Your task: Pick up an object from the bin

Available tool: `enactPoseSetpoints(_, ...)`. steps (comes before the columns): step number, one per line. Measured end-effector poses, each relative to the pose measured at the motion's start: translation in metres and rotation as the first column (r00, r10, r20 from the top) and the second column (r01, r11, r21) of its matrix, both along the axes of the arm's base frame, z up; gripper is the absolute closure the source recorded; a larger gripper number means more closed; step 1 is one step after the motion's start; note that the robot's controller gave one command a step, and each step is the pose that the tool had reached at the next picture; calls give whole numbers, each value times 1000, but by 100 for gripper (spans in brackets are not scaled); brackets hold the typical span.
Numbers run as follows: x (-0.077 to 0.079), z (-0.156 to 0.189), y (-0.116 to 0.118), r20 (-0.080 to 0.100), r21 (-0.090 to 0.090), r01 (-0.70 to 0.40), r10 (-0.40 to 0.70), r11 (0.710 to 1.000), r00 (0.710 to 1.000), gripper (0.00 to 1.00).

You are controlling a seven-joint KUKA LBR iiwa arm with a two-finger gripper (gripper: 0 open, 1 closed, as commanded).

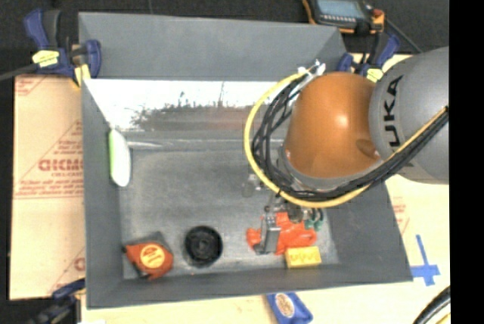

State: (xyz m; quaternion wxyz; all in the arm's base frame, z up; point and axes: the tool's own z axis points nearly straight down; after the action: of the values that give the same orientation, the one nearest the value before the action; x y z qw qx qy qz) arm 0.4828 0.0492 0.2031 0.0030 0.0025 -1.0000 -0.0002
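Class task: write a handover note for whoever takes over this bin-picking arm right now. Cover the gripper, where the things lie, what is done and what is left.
Gripper: down in the bin, lower right of the view, at the orange-red thing; a grasp cannot be confirmed.
Others: yellow block just below it, black round thing to its left, orange tape measure in the lower left corner, pale green oblong by the left wall.
Done: the approach.
Left: secure one thing and lift it out.
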Motion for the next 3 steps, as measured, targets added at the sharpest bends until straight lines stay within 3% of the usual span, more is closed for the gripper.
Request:
enactPoseSetpoints(1,2,4,0,9,1,2,-2,1000,1000,0)
enactPoseSetpoints(2,0,-55,-55,13,-2,-87,87,996,996,0)
enactPoseSetpoints(3,0,-67,-15,8,-1,-70,70,998,998,0)
